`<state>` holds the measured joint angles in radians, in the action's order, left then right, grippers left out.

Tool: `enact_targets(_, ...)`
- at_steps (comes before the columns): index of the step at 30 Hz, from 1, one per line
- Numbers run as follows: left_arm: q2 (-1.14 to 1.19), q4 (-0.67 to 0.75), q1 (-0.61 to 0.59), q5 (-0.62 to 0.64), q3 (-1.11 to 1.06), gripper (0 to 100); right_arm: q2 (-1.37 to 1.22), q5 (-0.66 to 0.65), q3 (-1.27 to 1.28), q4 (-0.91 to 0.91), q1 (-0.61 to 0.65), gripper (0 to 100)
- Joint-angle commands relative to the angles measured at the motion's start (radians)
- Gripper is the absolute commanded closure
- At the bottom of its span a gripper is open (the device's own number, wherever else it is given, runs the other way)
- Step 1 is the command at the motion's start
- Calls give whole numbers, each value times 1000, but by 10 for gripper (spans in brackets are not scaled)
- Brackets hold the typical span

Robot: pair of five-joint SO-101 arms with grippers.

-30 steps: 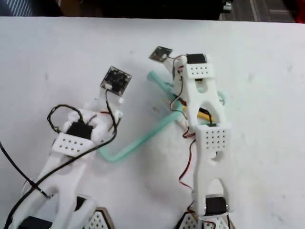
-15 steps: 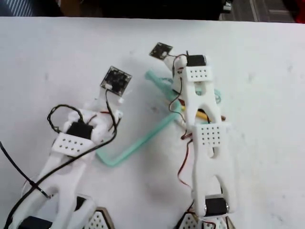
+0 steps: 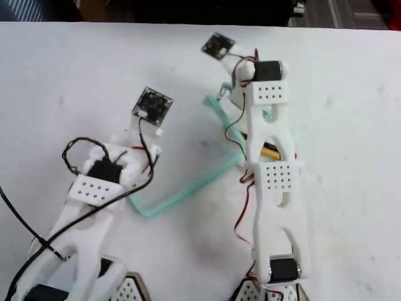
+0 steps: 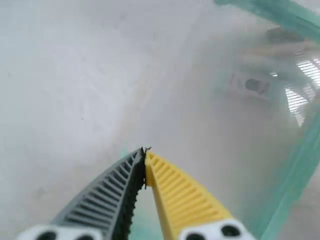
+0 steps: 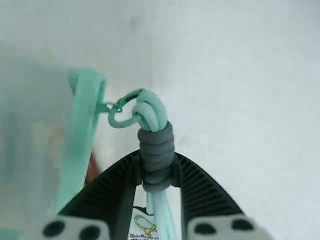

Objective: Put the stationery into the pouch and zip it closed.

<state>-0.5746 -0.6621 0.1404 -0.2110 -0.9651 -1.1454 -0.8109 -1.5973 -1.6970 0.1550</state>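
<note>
White table; right claw grips zip cord (wrist view); left claw pinches pouch.

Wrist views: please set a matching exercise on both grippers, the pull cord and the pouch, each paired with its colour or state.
Things:
1. left gripper
2. right gripper
3. pull cord
4. pouch

Colour or state:
A. black fingers, clamped on the gray wrap
B. see-through, with teal trim
C. one gray finger and one yellow, tips together
D. teal loops bound by a gray wrap

Pairs: 1-C, 2-A, 3-D, 4-B
</note>
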Motion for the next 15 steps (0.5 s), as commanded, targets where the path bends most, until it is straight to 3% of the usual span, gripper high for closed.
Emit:
enact_targets(1,-7,18,4,11,14,976,162,117,-18,-27,-15,982)
enact_targets(8,-28,-31,2,12,23,976,325,239,-12,-30,-13,982)
enact_targets(15,-348,-218,2,89,3,963,417,298,15,-35,-13,982)
